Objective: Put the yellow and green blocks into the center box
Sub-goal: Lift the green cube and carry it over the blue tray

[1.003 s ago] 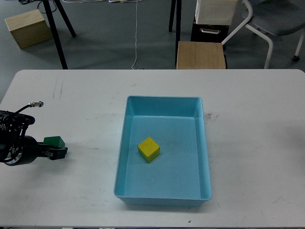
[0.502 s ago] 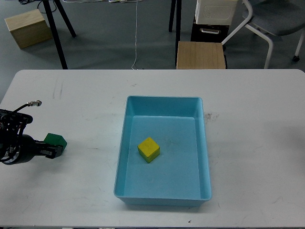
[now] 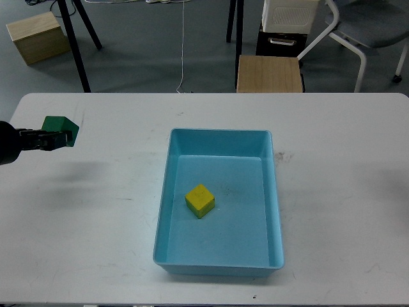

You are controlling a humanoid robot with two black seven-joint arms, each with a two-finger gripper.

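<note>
left jaws (image 3: 56, 137) tight on the green block (image 3: 61, 130), clear above the table (image 3: 96, 211); right arm out of sight

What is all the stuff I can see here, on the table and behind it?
Table: one, white, fills most of the view.
Box: one, light blue, open, centre of the table.
Yellow block: one, lying inside the box.
Green block: one, held above the table's left side.
Wooden boxes: two, light brown, on the floor, one far left, one behind the table's middle.
Chair: one, grey seat, white legs, far right.
White unit: one, on the floor beside the chair.
Left gripper: one, black, shut on the green block.
Right gripper: not in view.
</note>
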